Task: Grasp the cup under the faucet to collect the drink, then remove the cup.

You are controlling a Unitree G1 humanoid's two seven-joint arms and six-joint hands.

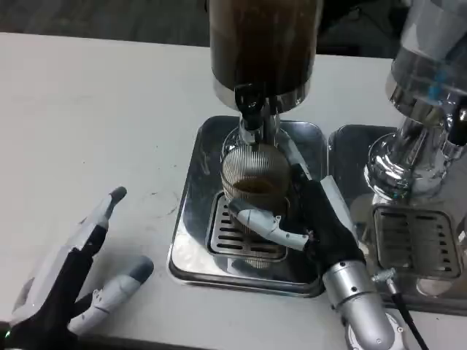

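A ribbed clear cup [255, 175] stands under the black faucet [249, 104] of a dispenser with a dark drink tank [264, 44]. Brown drink shows in the cup's lower part. My right hand [306, 215] wraps around the cup from the right, with a finger across its front and others behind it. The cup rests on the slotted grille [226, 237] of a steel drip tray [191, 219]. At the lower left of the head view my left hand [73, 281] is held above the white table with fingers spread, holding nothing.
A second dispenser [419, 95] with a clear tank stands to the right on its own steel tray [408, 233]. A black cable [408, 321] runs by my right forearm. White table surface [87, 124] stretches to the left.
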